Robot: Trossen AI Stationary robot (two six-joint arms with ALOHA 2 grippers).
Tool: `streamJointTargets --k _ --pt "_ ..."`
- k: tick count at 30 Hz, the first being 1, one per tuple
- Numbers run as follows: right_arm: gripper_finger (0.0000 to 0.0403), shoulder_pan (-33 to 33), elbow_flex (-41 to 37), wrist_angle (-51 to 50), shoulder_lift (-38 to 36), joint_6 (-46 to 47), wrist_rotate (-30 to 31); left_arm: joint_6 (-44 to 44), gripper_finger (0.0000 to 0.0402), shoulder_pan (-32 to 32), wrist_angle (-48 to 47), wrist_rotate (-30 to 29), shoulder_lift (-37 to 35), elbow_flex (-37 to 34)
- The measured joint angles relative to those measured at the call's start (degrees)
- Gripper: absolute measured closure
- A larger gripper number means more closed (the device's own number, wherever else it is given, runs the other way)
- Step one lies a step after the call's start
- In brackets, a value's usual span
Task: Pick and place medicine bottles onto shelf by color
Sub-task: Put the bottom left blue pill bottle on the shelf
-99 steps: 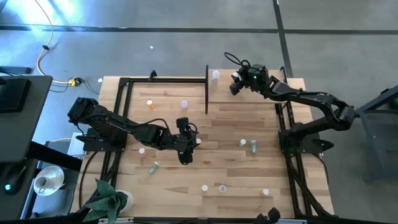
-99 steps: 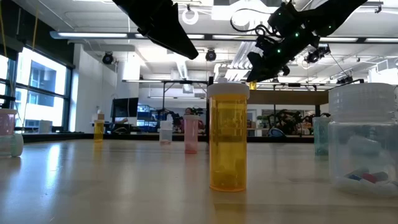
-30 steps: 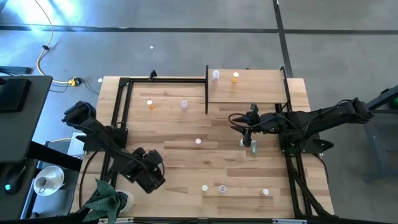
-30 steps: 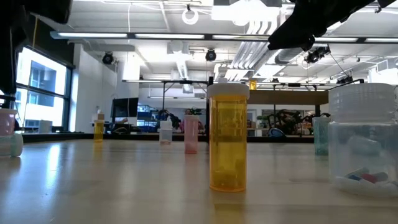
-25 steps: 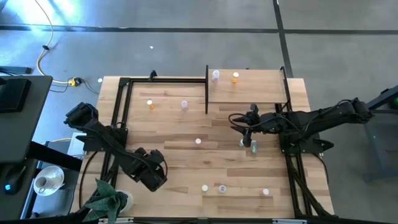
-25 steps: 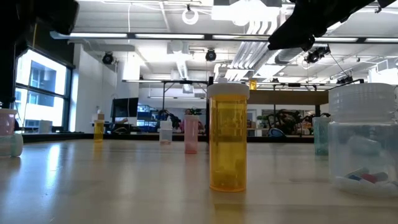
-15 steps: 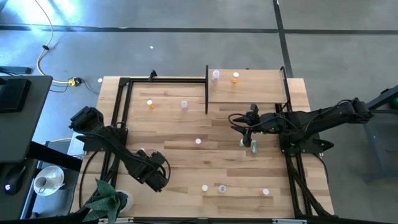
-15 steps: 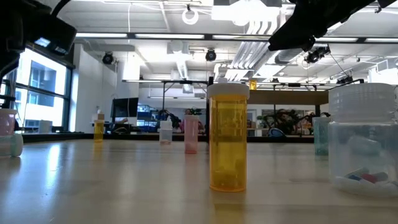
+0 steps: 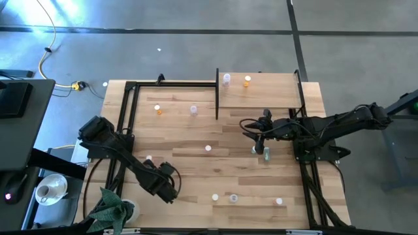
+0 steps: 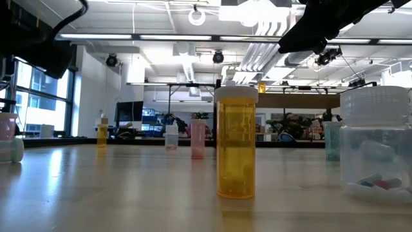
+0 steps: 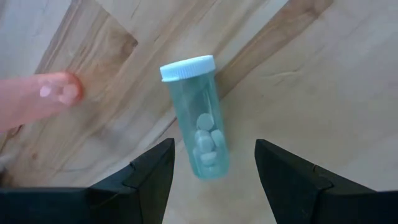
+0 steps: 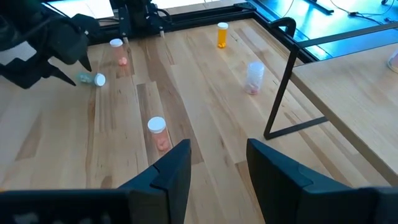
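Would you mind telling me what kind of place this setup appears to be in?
Probably a large open lab or workshop: the low view shows exposed ceiling ducts and workstations behind the table, the high view a bare concrete floor, and tall windows line one side.

Bright, even overhead light; ceiling strip lights [image 10: 161, 36] glaring, pink bottle [image 11: 34, 99] blurred at wrist view edge.

No text, label, brand, number or sign can be read anywhere; the green medicine bottle [image 11: 200, 118] lying between the left gripper's [image 11: 211, 171] spread jaws shows only tablets through its bare wall, and its white cap is plain
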Motion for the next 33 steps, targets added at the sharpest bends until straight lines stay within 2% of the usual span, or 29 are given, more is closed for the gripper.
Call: streamJointTargets --k 11,25,33 --pt "0.0256 0.00 0.02 0.00 0.00 0.00 0.00 2.27 0.0198 0.26 -0.02 0.93 1.04 0.00" --pt "0.0256 0.00 0.02 0.02 0.02 0.00 0.00 6.49 0.0315 0.26 0.02 1.19 0.94 0.00" --pt "0.0256 0.00 0.02 0.08 0.00 0.00 0.00 11.88 0.0321 0.24 0.46 -2.37 0.70 0.02"
